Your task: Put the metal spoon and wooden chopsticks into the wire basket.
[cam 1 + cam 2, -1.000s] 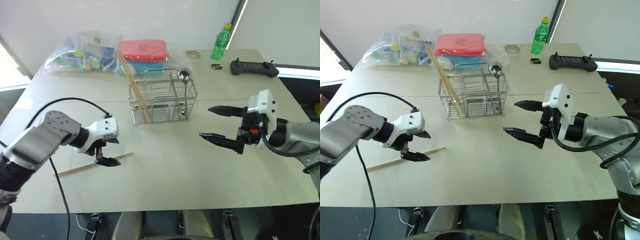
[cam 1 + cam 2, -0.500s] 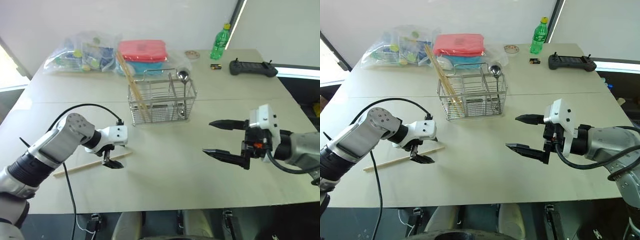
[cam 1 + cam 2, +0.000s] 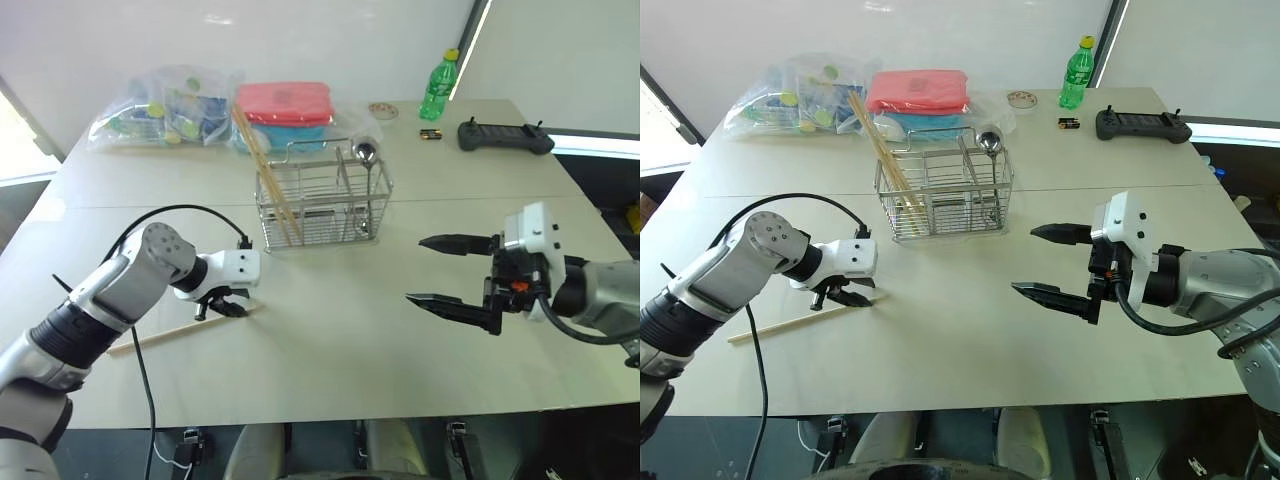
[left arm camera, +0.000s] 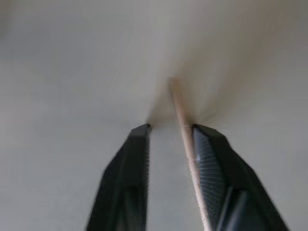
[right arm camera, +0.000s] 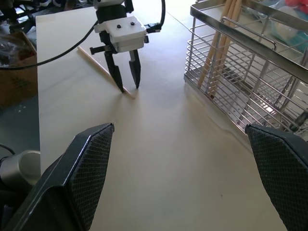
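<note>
Chopstick [image 4: 185, 125] touches 1 left claw [image 4: 171, 132] finger.

— Where is your left end effector [image 3: 232, 307]?
— Low at the worktop [image 3: 330, 340], pointing steeply down, fingers [image 4: 137, 159] narrowly apart.
— And the right?
— My right end effector [image 3: 438, 271] hangs above it, nearly level, fingers spread wide.

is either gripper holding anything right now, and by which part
The left gripper straddles the right-hand end of a wooden chopstick lying on the table, one finger touching it; a closed hold cannot be told. The right gripper is open and empty.
</note>
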